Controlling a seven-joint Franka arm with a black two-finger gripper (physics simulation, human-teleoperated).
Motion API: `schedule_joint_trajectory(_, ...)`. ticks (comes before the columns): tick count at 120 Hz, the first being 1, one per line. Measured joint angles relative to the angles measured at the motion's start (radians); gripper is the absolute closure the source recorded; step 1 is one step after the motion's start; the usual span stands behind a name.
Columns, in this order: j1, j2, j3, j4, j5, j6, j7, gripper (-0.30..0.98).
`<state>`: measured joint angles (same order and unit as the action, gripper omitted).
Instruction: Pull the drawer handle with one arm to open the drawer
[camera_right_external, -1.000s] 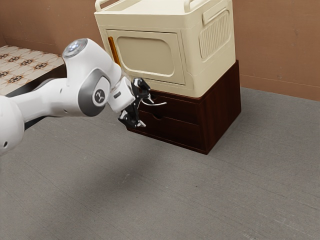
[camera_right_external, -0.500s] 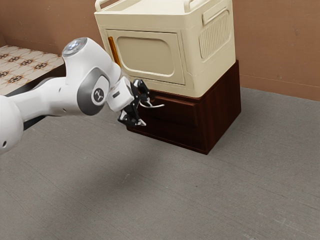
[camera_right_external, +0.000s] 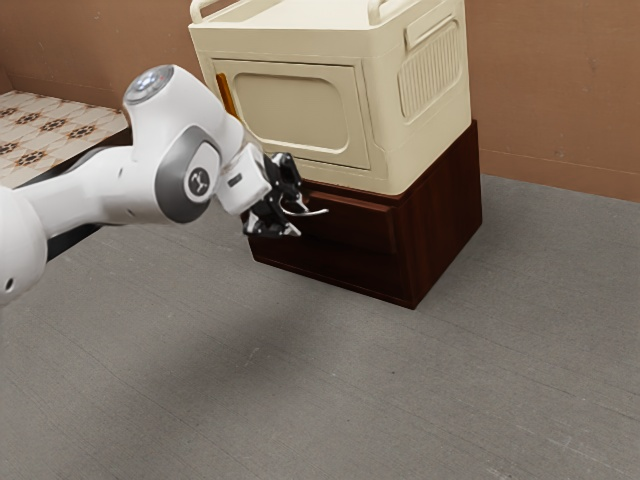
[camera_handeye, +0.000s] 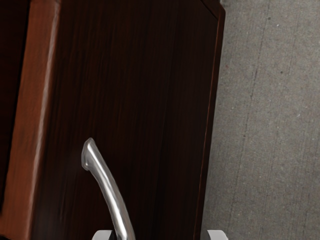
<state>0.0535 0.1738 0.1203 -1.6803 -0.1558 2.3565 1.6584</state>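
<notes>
1. Wrist view: the black two-finger hand (camera_right_external: 297, 219) is released, fingertips (camera_handeye: 103, 235) apart; the curved silver metal handle (camera_handeye: 111, 192) passes nearer one.
2. Exterior view: handle at nine o'clock on the dark-brown wooden drawer unit (camera_right_external: 445, 215).
3. It adds a cream boxy cupboard (camera_right_external: 410, 130), twelve o'clock, on top.

The smooth white, grey-banded robot arm (camera_right_external: 88, 196) reaches in from the exterior view's left, its white wrist section (camera_right_external: 243, 183) slanting down to a black metal two-finger gripper (camera_right_external: 297, 221), whose fingers stand apart.

1 arm (camera_right_external: 180, 150) w/ 1 end effector (camera_right_external: 300, 221), 1 wood cab (camera_right_external: 445, 215), 1 cream unit (camera_right_external: 292, 112), 1 metal hndl (camera_handeye: 109, 192), 2 top rails (camera_right_external: 374, 13).
</notes>
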Motion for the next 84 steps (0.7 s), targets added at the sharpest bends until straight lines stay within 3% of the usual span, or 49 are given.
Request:
schedule_joint_trajectory(38, 0.003, 0.006, -0.009, 0.021, 0.003, -0.012, -0.002, 0.68)
schedule_joint_trajectory(84, 0.004, 0.0, -0.007, 0.012, 0.004, -0.03, -0.003, 0.76)
